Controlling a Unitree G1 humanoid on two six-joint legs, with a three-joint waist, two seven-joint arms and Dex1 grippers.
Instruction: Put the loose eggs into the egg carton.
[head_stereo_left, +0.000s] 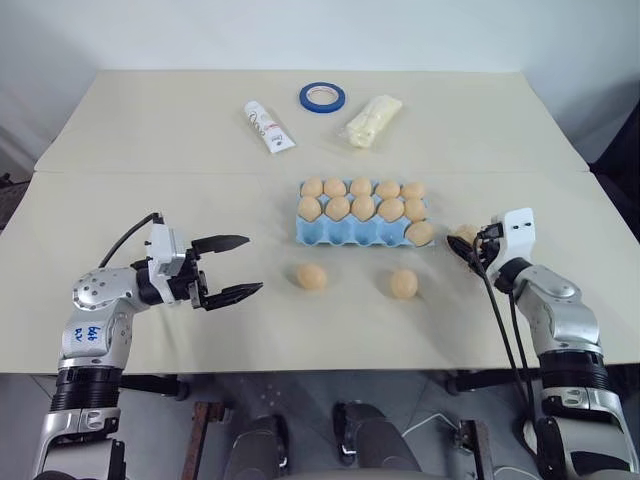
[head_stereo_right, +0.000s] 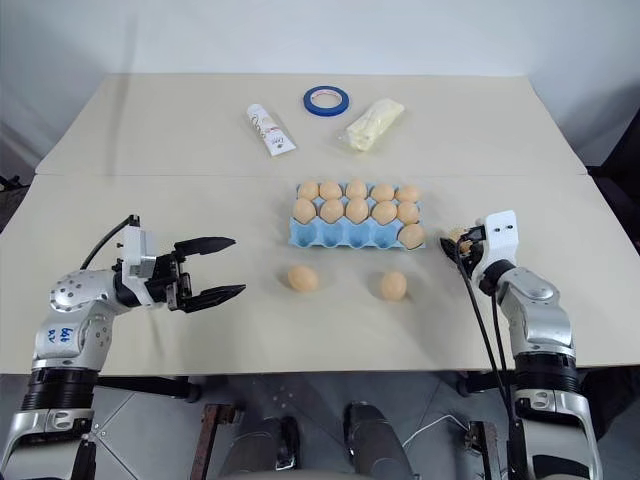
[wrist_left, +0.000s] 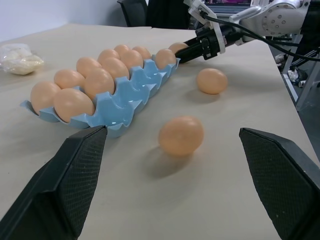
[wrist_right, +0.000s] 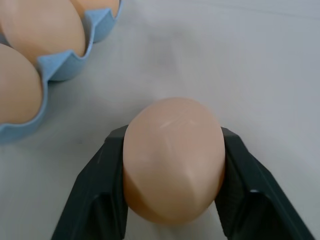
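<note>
The right gripper (wrist_right: 172, 200) was clamped on a tan egg (wrist_right: 172, 157) just off the right end of the light blue egg carton (head_stereo_left: 345, 233); the left gripper (head_stereo_left: 232, 268) hovered with its fingers spread wide over bare tabletop well left of the carton. Two loose eggs (head_stereo_left: 311, 276) (head_stereo_left: 404, 284) lay on open surface in front of the carton; the carton held eleven eggs, ten filling its two far rows and one in the near row's right end cup, its other near cups empty.
</note>
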